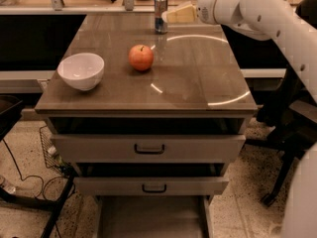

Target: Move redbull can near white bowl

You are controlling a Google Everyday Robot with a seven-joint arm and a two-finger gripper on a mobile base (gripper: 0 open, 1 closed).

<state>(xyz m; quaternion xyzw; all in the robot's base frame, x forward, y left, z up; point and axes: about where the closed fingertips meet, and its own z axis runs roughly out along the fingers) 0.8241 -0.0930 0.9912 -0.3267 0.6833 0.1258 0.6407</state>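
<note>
The redbull can [160, 13] stands upright at the far edge of the wooden table [198, 78], near the middle. The white bowl [81, 71] sits near the table's front left corner. My gripper [171, 16] reaches in from the right at the end of a white arm, and its cream fingers [179, 14] are right beside the can's right side, at can height. I cannot tell whether they touch the can.
A round orange-red apple [141, 57] sits between the can and the bowl. Three drawers [148, 148] are below the tabletop. A shelf edge with posts runs behind the table. A black chair base stands on the floor at right.
</note>
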